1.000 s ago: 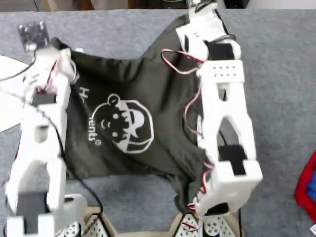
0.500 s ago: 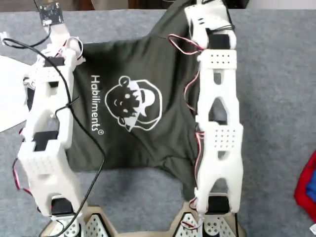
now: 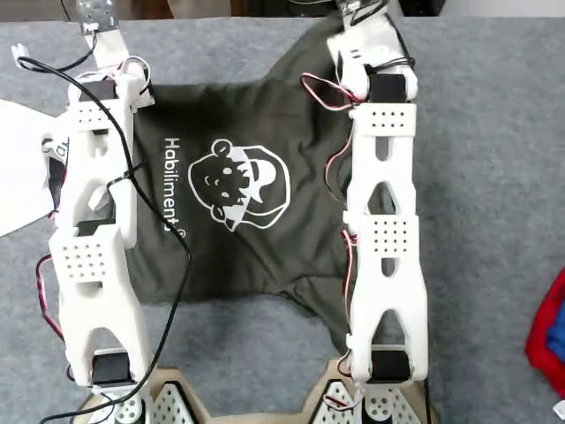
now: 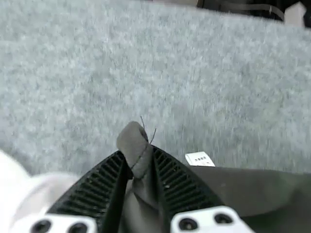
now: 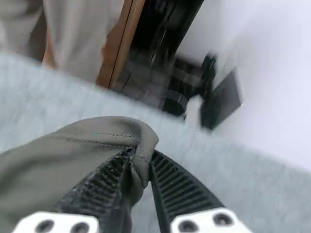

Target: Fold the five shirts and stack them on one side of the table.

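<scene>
A dark olive shirt point(image 3: 238, 221) with a white cartoon print lies spread on the grey table between my two arms. My left gripper point(image 4: 141, 160) is shut on a pinched fold of the dark olive shirt point(image 4: 252, 187) at its far left corner. My right gripper point(image 5: 141, 170) is shut on the hem of the dark olive shirt point(image 5: 58, 160) at the far right corner, near the table's back edge. In the high view both arms stretch far out, the left gripper point(image 3: 110, 62) and the right gripper point(image 3: 357, 22) at the shirt's far end.
A white cloth point(image 3: 19, 163) lies at the left edge. A red and blue garment point(image 3: 549, 331) sits at the right edge. A small white label point(image 4: 197, 158) shows by the left gripper. Beyond the table's back edge stand dark furniture and a wooden post point(image 5: 121, 43).
Both arms have stretched toward the table's back, dragging the shirt's far end with them. The shirt now lies flatter and its print has shifted farther back.
</scene>
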